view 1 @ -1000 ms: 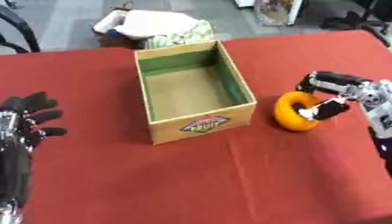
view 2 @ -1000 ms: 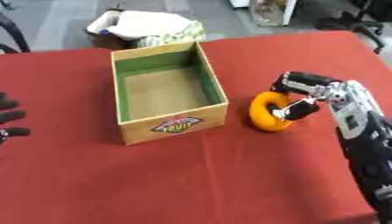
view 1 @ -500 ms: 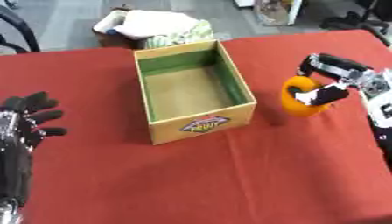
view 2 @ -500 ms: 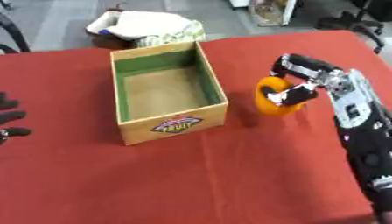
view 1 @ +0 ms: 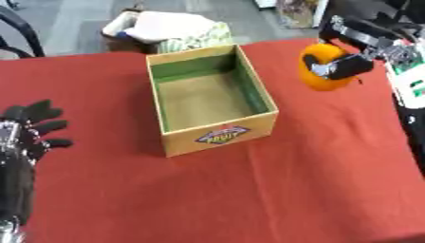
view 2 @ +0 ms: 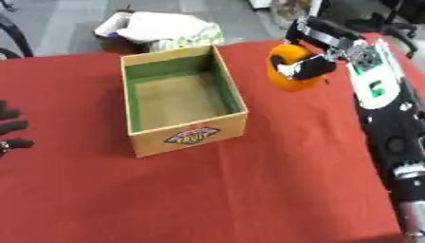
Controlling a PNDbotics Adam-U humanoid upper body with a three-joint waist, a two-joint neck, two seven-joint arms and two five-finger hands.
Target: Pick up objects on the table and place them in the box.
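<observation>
Item: orange ring-shaped object [view 2: 291,67], pinched in our right hand [view 2: 319,47], raised clear of the desk [view 1: 274,190] beside the open cardboard box [view 1: 207,97], we judge for carrying over its wall. Left hand [view 1: 29,130]: spread, idle at the desk's left edge.

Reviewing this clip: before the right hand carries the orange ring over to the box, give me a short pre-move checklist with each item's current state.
1. Orange ring held by right hand, fingers curled round it: ok.
2. Ring lifted off the red tablecloth: ok.
3. Open cardboard box with green lining upright, showing nothing inside: ok.
4. Path from ring to box free of things: ok.
5. Left hand open near the left edge, away from the box: ok.
6. Ring already over the box: not ok; it hangs to the box's right.
</observation>
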